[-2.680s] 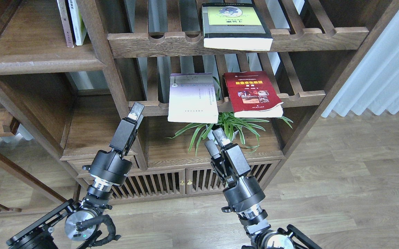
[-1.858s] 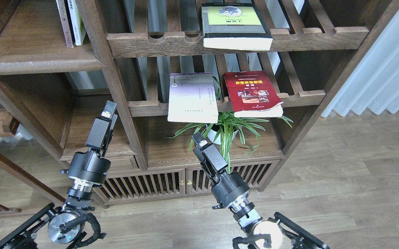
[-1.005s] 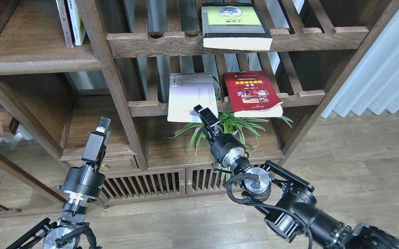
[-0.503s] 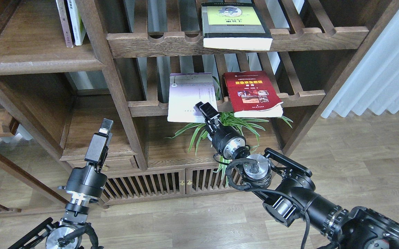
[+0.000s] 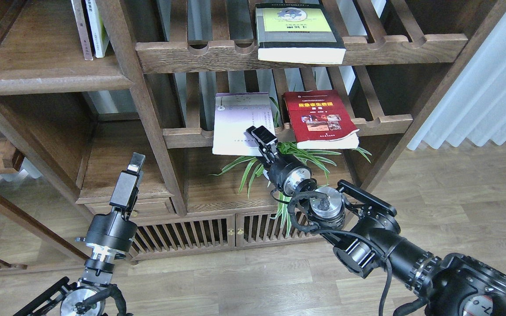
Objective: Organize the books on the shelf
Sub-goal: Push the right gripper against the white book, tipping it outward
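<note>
Head view: lavender book [image 5: 242, 123], red book [image 5: 321, 118], yellow-green book [image 5: 299, 30] lie on slatted racks — none shelved. Right gripper [image 5: 261, 134] at lavender's near edge, grip state unreadable; left gripper [image 5: 136, 160] well apart to the left — idle.

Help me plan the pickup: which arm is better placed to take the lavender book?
Right. Its end effector sits at the lavender book's overhanging front corner; the left end effector hangs apart, left of the rack's post.
</note>
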Robot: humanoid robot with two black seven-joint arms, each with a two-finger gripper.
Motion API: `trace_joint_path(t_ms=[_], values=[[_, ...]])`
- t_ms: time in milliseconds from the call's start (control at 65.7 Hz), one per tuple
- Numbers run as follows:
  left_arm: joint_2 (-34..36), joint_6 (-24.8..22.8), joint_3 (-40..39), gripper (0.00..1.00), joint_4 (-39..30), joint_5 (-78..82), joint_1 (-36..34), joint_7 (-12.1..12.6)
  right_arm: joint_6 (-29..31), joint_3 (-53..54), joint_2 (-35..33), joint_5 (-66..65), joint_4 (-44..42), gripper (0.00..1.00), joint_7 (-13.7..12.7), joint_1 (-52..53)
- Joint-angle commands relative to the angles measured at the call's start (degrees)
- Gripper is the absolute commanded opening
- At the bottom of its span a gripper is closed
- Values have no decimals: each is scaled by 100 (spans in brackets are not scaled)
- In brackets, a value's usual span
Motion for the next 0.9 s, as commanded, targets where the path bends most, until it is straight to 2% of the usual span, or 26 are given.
trace_joint_path(t_ms=[0,61,244,426,518,594,609,655,883], values=[[3,0,0,100,0,0,8,0,9,18,0,21,-34,63,-10,5],[3,0,0,100,0,0,8,0,18,26,0,21,-78,59,-1,5],[3,0,9,100,0,0,8,0,53,62,0,48,-210,56,-1,40],[3,0,9,100,26,0,8,0,80,343,0,65,-237,36,-1,67],[3,0,9,100,26,0,8,0,88,378,0,65,-237,33,-1,67],[3,0,9,100,26,0,8,0,123,396,0,65,-202,23,-1,75],[3,0,9,100,26,0,17,0,150,413,0,65,-193,17,-1,75],[3,0,9,100,26,0,17,0,255,492,0,74,-175,5,-1,67],[-58,0,61,100,298,-140,-18,0,492,563,0,92,-158,4,-10,-4]])
